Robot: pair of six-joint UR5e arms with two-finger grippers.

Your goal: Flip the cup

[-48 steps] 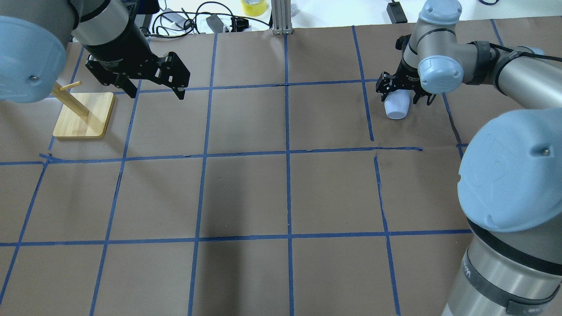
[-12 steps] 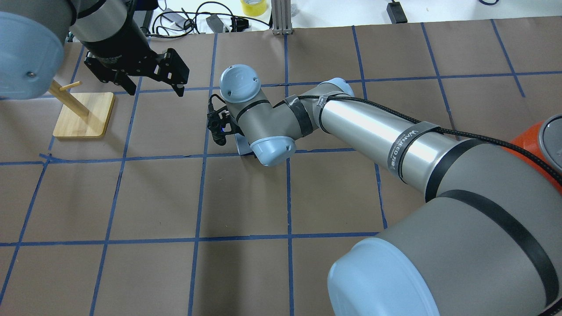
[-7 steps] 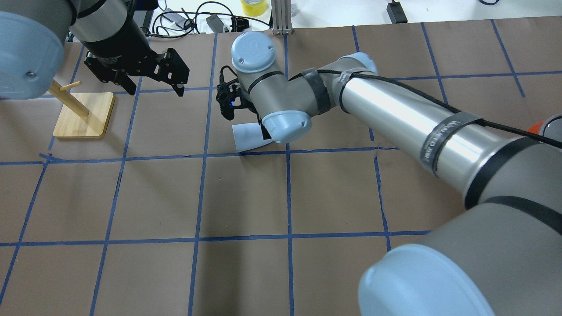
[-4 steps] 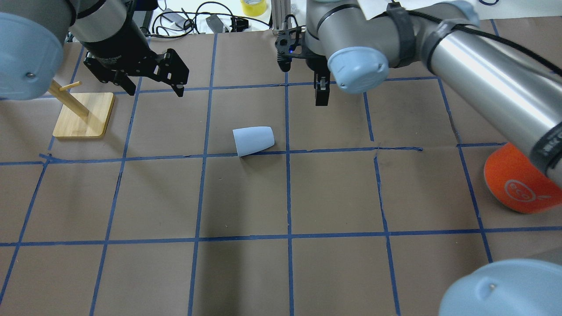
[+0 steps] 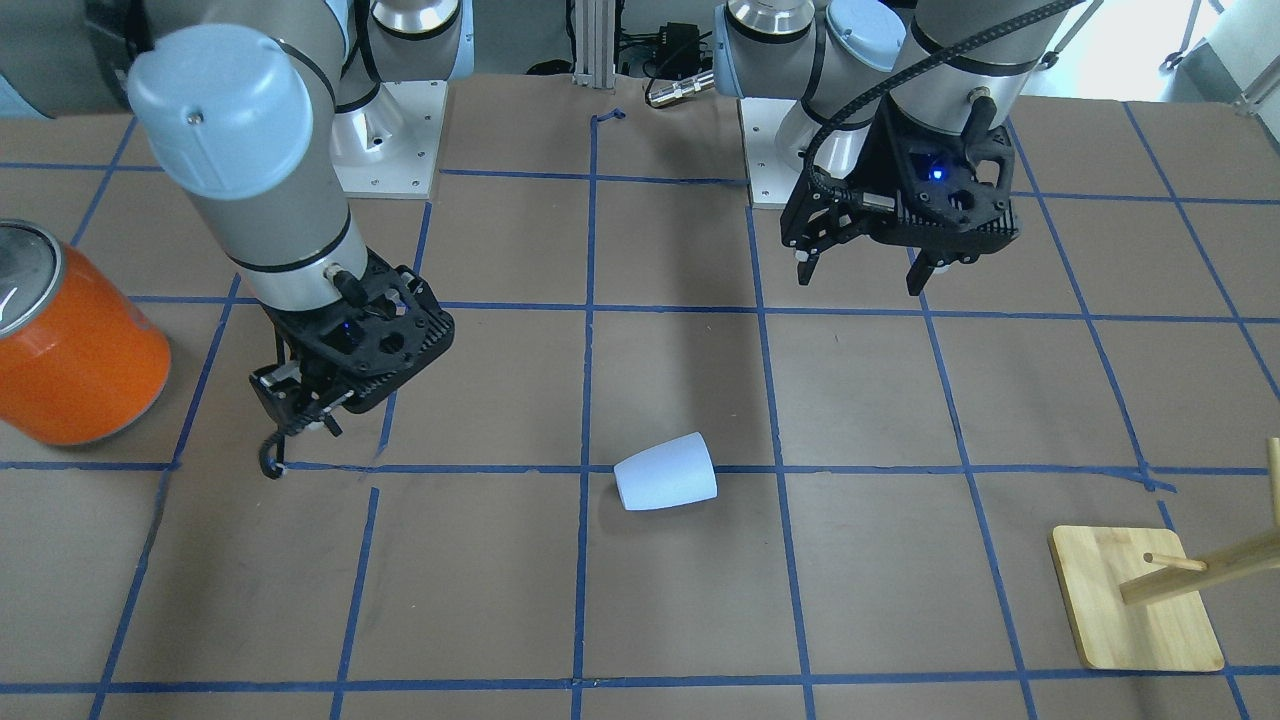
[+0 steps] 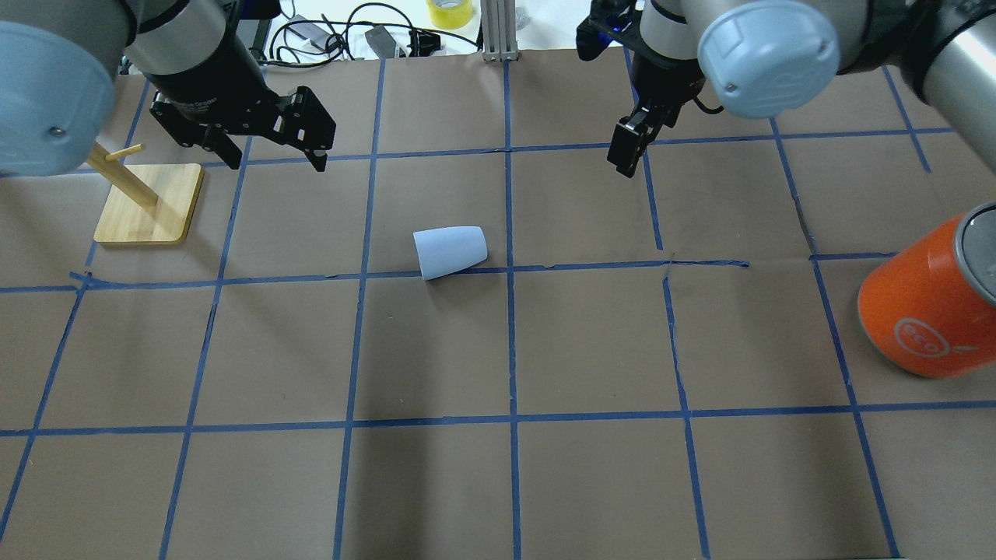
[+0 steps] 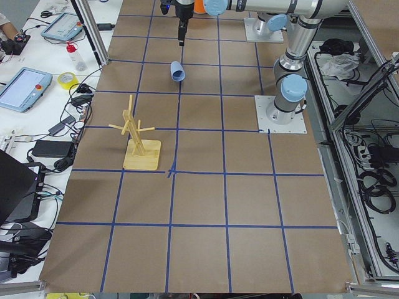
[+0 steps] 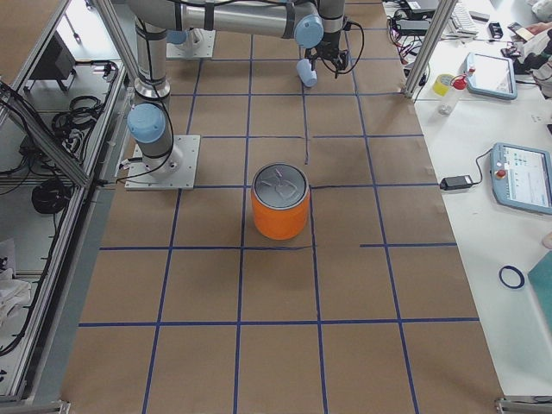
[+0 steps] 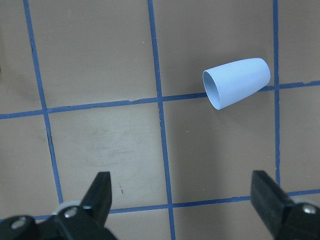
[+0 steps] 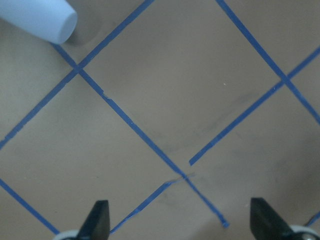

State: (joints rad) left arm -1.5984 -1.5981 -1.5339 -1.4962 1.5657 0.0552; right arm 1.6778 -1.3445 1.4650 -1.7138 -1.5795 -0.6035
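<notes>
The pale blue-white cup lies on its side near the table's middle, touching a blue tape line, with its wider rim toward the robot's left. It also shows in the front view, the left wrist view and the right wrist view's top left corner. My left gripper is open and empty, hovering behind and to the left of the cup. It also shows in the front view. My right gripper is open and empty, raised behind and to the right of the cup.
A large orange can with a silver top stands in the table's right half. A wooden peg stand on a square base stands at the far left, near my left gripper. Cables and a tape roll lie beyond the far edge.
My right gripper carried the cup from the far right to the middle, laid it on its side, let go and drew back to the right. The left arm has barely moved.
</notes>
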